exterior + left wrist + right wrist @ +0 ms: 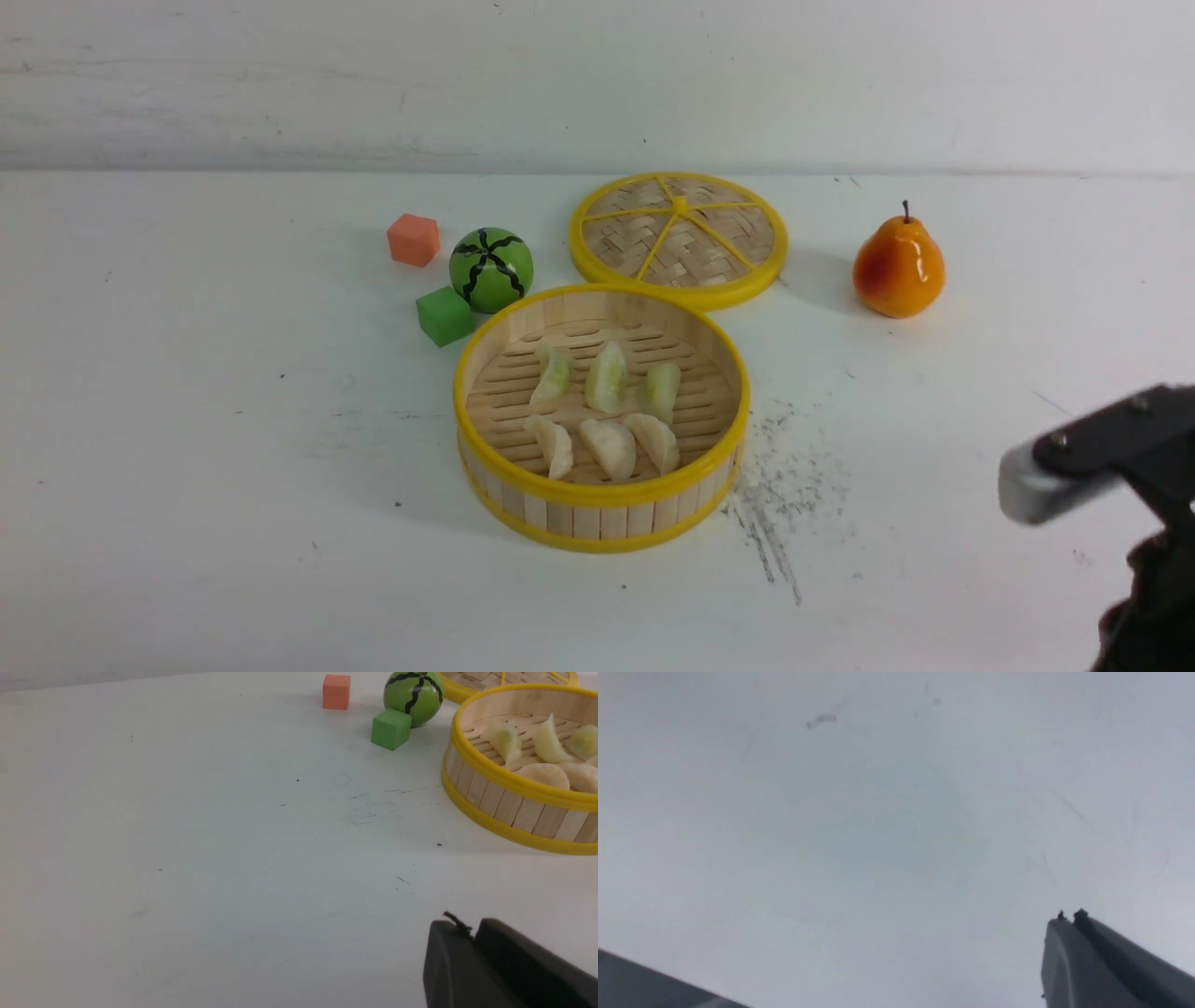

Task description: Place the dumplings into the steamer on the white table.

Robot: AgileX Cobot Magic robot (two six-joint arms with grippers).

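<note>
The steamer (597, 509), a round bamboo basket with yellow rims, stands mid-table on the white table (187, 467). Inside lie several dumplings: three pale green ones (607, 378) toward the back and three cream-white ones (609, 448) toward the front. The left wrist view shows the steamer (495, 807) and some dumplings (544, 772) off to one side. My left gripper (472, 933) is shut and empty over bare table, well away from the steamer. My right gripper (1069, 919) is also shut and empty, seen against blank white; part of the right arm (1102, 457) shows at the front view's right edge.
The flat woven lid (679, 238) lies just behind the steamer. A watermelon ball (491, 269), a green cube (444, 315) and an orange cube (414, 239) sit at the steamer's back left. A pear (898, 266) stands at the back right. Dark scratches (770, 523) mark the table.
</note>
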